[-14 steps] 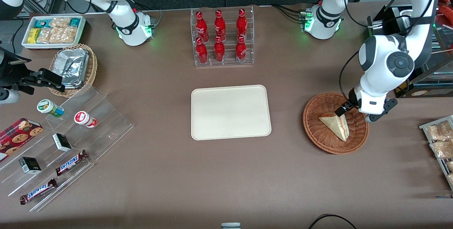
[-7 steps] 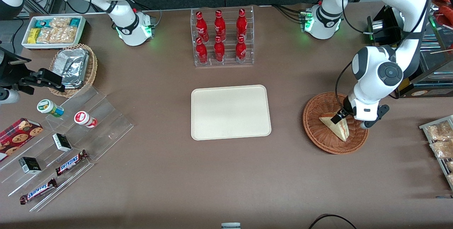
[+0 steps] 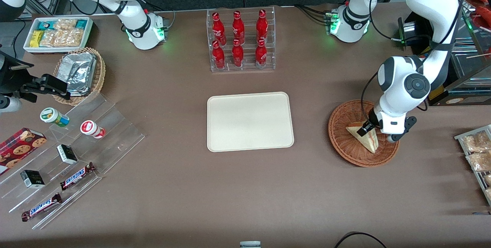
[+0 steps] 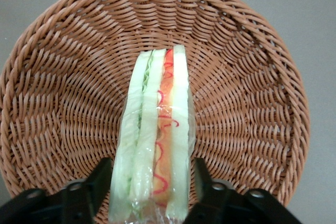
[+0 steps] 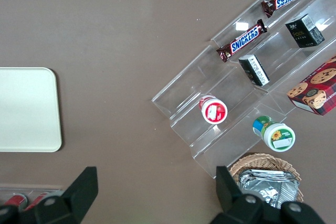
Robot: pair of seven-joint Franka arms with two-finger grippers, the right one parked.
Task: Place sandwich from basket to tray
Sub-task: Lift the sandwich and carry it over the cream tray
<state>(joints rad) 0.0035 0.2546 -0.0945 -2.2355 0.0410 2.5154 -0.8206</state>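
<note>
Sandwich [image 4: 156, 140]: lying in the basket, cut edge up toward the wrist camera, pale bread slices with green, orange and red filling between; in the front view [image 3: 364, 137] at about the basket's middle
Hand [image 4: 152, 187]: down inside the basket, one dark finger [image 4: 100, 179] on each flank of the sandwich's wide end, spread apart and not clamped, narrow gaps on both flanks as far as can be told; in the front view [image 3: 366, 128] at the sandwich's 12 o'clock end, under the white wrist
Basket [image 3: 341, 140]: reddish-brown woven wicker, round and shallow, on the worktop at 3 o'clock from the tray, well apart from it; weave rim [image 4: 252, 40] ringing the sandwich in the wrist view
Tray [image 3: 250, 121]: cream-white, rounded corners, low rim, flat on the worktop near its middle, nothing on it; one end also in the right wrist view [image 5: 26, 109]
Bottle rack [image 3: 241, 40]: clear stand with six red bottles, at 12 o'clock from the tray
Worktop [image 3: 245, 186]: brown, matte
</note>
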